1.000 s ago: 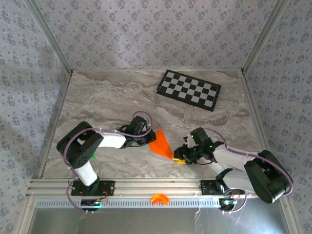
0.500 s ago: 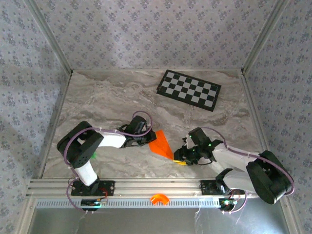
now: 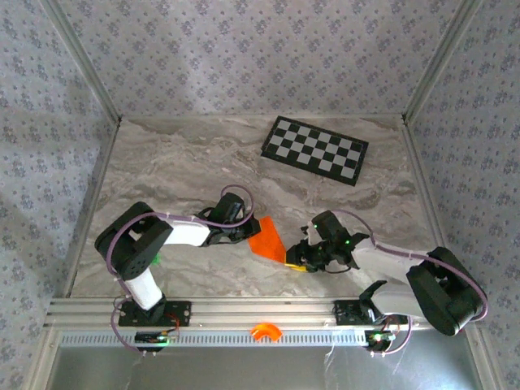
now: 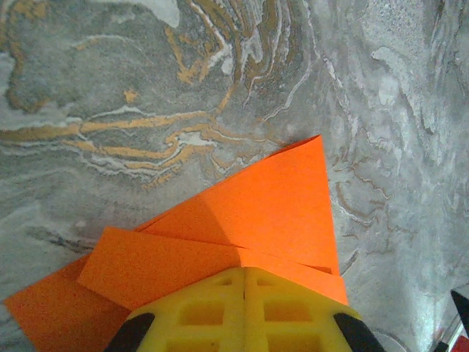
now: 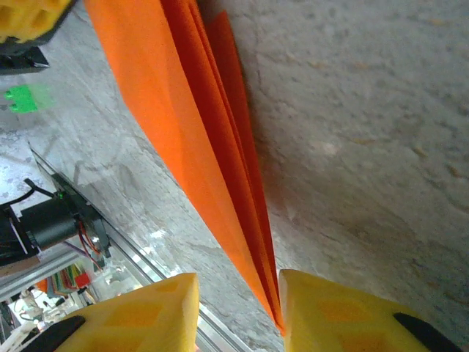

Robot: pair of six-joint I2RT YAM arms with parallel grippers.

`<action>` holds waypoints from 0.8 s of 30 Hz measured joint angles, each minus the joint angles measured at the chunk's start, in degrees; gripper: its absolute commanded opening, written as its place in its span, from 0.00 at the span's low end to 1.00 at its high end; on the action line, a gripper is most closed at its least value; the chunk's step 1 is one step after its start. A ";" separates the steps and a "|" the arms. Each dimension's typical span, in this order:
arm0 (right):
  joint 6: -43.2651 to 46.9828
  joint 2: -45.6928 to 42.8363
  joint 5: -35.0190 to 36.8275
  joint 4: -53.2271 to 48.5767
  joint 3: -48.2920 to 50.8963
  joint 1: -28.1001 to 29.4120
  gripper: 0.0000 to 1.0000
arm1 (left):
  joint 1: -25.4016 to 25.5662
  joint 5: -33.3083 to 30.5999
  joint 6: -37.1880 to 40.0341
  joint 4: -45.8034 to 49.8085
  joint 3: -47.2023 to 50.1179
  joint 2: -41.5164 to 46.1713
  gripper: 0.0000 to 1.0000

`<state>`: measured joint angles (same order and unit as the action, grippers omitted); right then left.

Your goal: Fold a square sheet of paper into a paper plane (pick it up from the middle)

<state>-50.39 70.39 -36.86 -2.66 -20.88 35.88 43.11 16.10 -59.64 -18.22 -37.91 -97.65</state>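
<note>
Orange paper (image 3: 266, 239) tapers near-right — left end effector (image 3: 246, 236) pressed together atop, right end effector (image 3: 298, 264) spread round tip.

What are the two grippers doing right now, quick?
Left gripper: shut, tips on the orange paper.
Right gripper: open, the paper's pointed end in the gap.

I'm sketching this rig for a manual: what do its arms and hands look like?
The left arm and right arm have bulky black joints, white links and a thin lilac cable looping alongside. The right wrist carries a green light. The left hand and right hand have blocky yellow fingers with square recesses.
</note>
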 measured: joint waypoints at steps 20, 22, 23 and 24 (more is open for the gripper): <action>0.02 3.13 -0.35 6.21 -0.17 -0.76 0.16 | 0.00 0.00 -0.04 -0.09 0.00 -0.02 0.06; 0.46 3.13 -0.52 6.19 -0.17 -0.87 0.13 | 0.00 0.00 -0.22 -0.13 0.00 0.02 0.07; 0.70 3.13 -0.52 6.12 -0.17 -0.98 0.12 | 0.00 0.00 -0.26 -0.17 0.00 0.02 0.07; 0.94 3.10 -0.55 6.08 -0.17 -1.03 0.10 | 0.00 0.00 -0.39 -0.28 0.07 0.04 0.09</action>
<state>-49.45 73.49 -37.41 3.42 -21.06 34.85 43.11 16.10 -60.03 -18.50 -37.85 -97.60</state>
